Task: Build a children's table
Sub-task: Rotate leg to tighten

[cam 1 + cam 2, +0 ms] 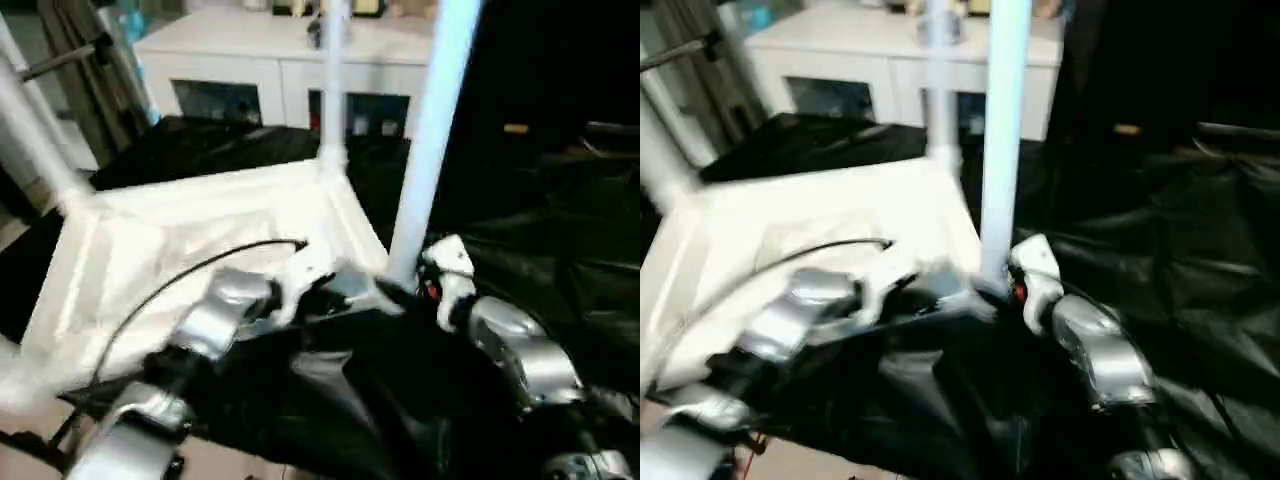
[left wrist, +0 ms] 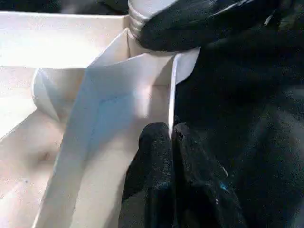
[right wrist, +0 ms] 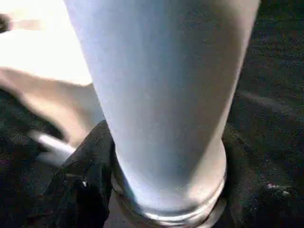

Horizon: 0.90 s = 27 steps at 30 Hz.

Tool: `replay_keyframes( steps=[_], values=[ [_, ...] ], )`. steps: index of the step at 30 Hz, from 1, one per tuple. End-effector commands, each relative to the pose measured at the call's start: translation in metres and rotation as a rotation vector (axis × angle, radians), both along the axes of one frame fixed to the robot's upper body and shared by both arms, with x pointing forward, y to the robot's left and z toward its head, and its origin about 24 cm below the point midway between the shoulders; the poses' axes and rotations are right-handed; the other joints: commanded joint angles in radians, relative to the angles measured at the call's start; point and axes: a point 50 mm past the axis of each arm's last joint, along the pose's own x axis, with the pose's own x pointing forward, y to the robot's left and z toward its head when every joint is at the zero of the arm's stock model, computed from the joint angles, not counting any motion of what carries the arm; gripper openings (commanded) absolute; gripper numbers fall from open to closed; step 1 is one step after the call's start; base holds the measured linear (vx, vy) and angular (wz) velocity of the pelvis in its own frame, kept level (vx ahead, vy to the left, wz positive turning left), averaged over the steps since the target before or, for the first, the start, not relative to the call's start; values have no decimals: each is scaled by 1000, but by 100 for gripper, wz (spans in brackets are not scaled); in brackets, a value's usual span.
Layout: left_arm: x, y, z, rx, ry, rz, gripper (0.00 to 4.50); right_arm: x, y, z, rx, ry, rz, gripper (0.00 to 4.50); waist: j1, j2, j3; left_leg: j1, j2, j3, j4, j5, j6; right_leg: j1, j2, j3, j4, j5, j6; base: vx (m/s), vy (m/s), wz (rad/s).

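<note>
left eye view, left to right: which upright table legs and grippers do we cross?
Leg at the far-left edge → left gripper at the tabletop near corner → thin far leg → thick near leg → right gripper at that leg's base.

2 silver forearms with white wrist housings, a thin black cable, and black-fingered pincers.

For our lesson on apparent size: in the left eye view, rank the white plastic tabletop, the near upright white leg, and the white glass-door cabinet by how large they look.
1. White plastic tabletop
2. White glass-door cabinet, farther away, so its true size is unsure
3. Near upright white tubular leg
</note>
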Motion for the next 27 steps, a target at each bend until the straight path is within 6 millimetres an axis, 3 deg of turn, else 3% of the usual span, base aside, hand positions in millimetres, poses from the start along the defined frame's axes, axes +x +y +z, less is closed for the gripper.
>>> replay_keyframes(
  steps=[1,2,4,5,6,7,9,11,15,18,22,25,27],
  values=[
    [3,-28,10,-67,-35,49,0,-6,41,-25,0,137,-14,272,-9,-13,-38,3,24,-31,-85,-354,-24,21,-52,31,-104,-487,-119,0,0,0],
    [0,-31,10,-78,-31,34,0,-5,45,-24,-4,128,-6,272,-14,-11,-37,-4,23,-33,-88,-341,-21,25,-51,30,-101,-460,-124,0,0,0],
    [-2,-35,10,-87,-29,15,0,-3,51,-22,-12,104,-1,272,-20,-11,-38,-1,22,-32,-86,-352,-11,22,-51,33,-105,-441,-131,0,0,0],
    [-3,-34,9,-83,-30,3,0,-3,53,-20,1,98,8,327,-19,-10,-39,2,23,-30,-84,-352,-4,20,-50,35,-105,-419,-140,0,0,0],
    [-3,-34,9,-83,-30,1,0,-3,53,-20,3,98,10,340,-19,-11,-40,1,23,-30,-84,-348,-1,21,-50,36,-103,-405,-145,0,0,0],
    [-3,-32,9,-80,-31,-6,0,-3,52,-19,10,96,16,340,-18,0,-41,-2,23,-30,-84,-333,2,24,-50,37,-98,-366,-157,0,0,0],
    [-3,-29,8,-72,-34,-17,0,-3,51,-18,20,94,30,346,-19,-9,-42,-3,24,-28,-83,-324,10,26,-49,38,-96,-331,-171,0,0,0],
    [-3,-25,9,-67,-37,-34,0,-2,47,-15,3,67,53,379,-18,-7,-44,-4,24,-27,-82,-305,15,28,-50,38,-93,-315,-180,0,0,0],
    [-5,-13,9,-48,-39,-76,0,-2,36,-5,-20,12,149,388,-16,-7,-46,-9,25,-25,-80,-271,29,34,-49,37,-88,-257,-194,0,0,0],
    [-7,-3,8,-33,-35,-116,0,-9,27,1,-27,-9,289,388,-10,-10,-50,-11,28,-24,-74,-224,51,37,-51,39,-80,-209,-211,0,0,0],
    [-14,14,11,-22,-17,-217,0,-23,8,12,-20,9,502,388,-2,-19,-58,-12,30,-21,-62,-127,104,44,-47,38,-59,-40,-259,0,0,0],
    [-17,22,15,-21,-15,-272,0,-29,2,16,-25,35,587,388,9,-9,-67,-14,31,-20,-48,-36,147,42,-45,35,-40,104,-296,0,0,0],
    [-19,24,16,-30,-5,-295,0,-32,0,16,-27,52,623,388,16,-12,-67,-16,30,-18,-43,-11,168,37,-44,34,-36,144,-307,0,0,0]
  ],
)
